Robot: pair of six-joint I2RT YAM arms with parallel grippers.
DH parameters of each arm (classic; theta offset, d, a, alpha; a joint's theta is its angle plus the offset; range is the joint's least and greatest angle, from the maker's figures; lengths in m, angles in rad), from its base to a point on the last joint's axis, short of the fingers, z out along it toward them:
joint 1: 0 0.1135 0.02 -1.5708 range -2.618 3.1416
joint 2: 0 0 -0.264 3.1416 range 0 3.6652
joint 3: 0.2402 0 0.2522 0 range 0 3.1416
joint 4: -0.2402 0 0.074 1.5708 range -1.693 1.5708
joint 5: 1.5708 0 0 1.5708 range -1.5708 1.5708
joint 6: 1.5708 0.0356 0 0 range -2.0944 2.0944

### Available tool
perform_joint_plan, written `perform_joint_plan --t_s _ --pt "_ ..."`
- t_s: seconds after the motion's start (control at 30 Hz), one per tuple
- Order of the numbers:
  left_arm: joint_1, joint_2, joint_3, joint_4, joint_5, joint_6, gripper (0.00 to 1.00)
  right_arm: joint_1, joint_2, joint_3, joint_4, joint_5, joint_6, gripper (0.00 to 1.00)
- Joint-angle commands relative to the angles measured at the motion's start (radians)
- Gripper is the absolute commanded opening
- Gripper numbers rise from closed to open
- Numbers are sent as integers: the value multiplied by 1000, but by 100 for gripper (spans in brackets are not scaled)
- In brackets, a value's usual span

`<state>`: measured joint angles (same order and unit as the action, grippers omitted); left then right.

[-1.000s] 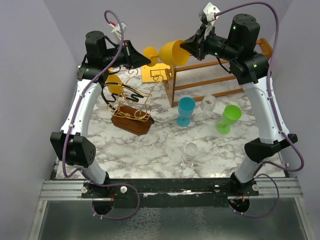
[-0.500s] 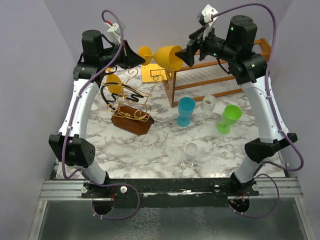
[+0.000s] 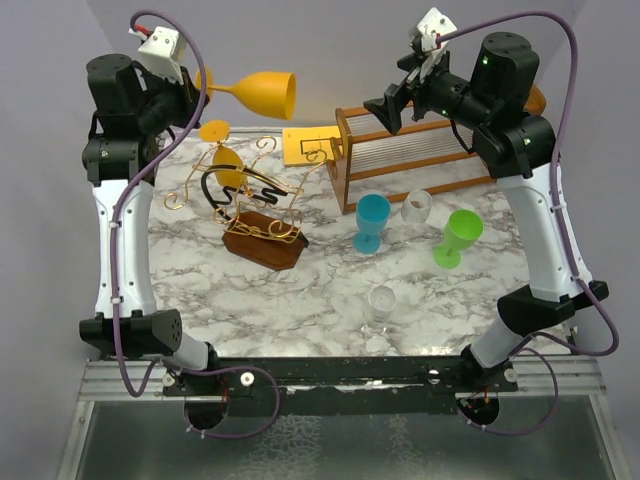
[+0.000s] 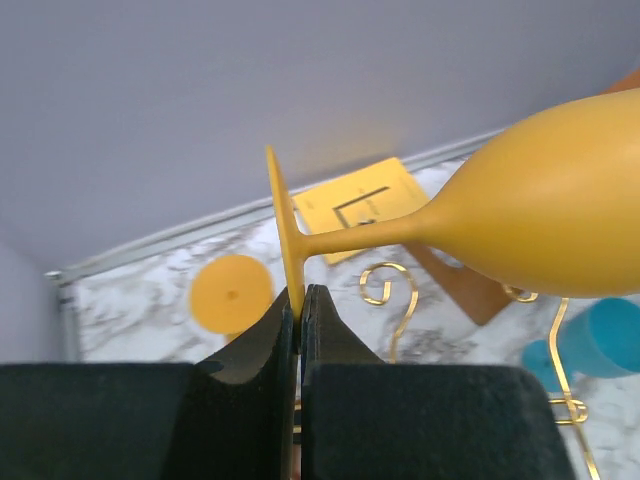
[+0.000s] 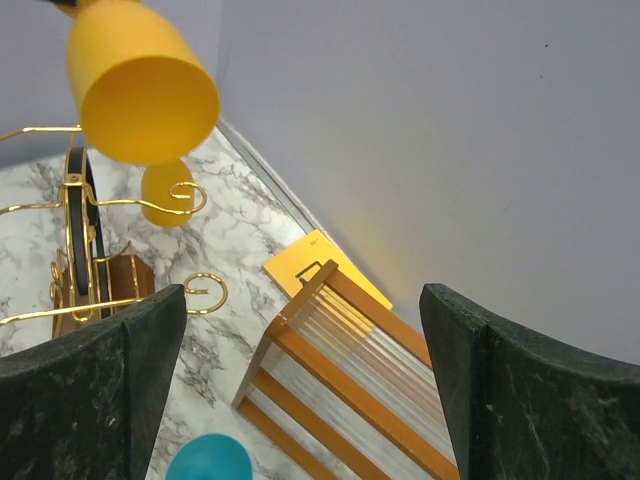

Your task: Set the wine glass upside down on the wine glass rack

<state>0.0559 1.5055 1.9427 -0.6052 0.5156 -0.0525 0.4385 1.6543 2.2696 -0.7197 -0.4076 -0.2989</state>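
Your left gripper (image 4: 298, 300) is shut tight on the thin edge of the foot of the yellow wine glass (image 3: 262, 92). The glass lies on its side, high in the air at the far left. Its open mouth points right. The wine glass rack (image 3: 255, 205) stands on the table (image 3: 330, 280) below it, well apart. Another yellow glass (image 3: 228, 165) hangs upside down on the rack's left side. Your right gripper (image 5: 300, 295) is wide open and holds nothing, up high by the wooden frame (image 3: 430, 150).

I think the next job is to turn the wrist slowly until the mouth faces down. You only pinch the edge of the foot, so the glass may swing or slip. Go gently. Then come down to a free spot on the rack, away from the hanging glass. Slide the stem in so the foot rests on the wire.
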Motion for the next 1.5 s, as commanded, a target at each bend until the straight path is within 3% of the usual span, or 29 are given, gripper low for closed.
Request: perform_joint_plan --t_s 0.0,0.27,0.53,0.8,1.47 --pt "18 -74 63 -91 -264 242 0 0 -23 -40 -36 18 -49 100" --pt "73 -157 33 -93 -613 468 0 0 -62 -179 -74 -83 -138 100" --pt "194 -235 -65 -45 -767 558 0 0 -143 -386 -88 -255 -214 100" --pt "277 -286 -212 85 -966 664 0 -1 -206 -570 -64 -312 -252 100" --pt "315 -99 -241 134 -996 800 0 0 -321 -833 67 -385 -249 100"
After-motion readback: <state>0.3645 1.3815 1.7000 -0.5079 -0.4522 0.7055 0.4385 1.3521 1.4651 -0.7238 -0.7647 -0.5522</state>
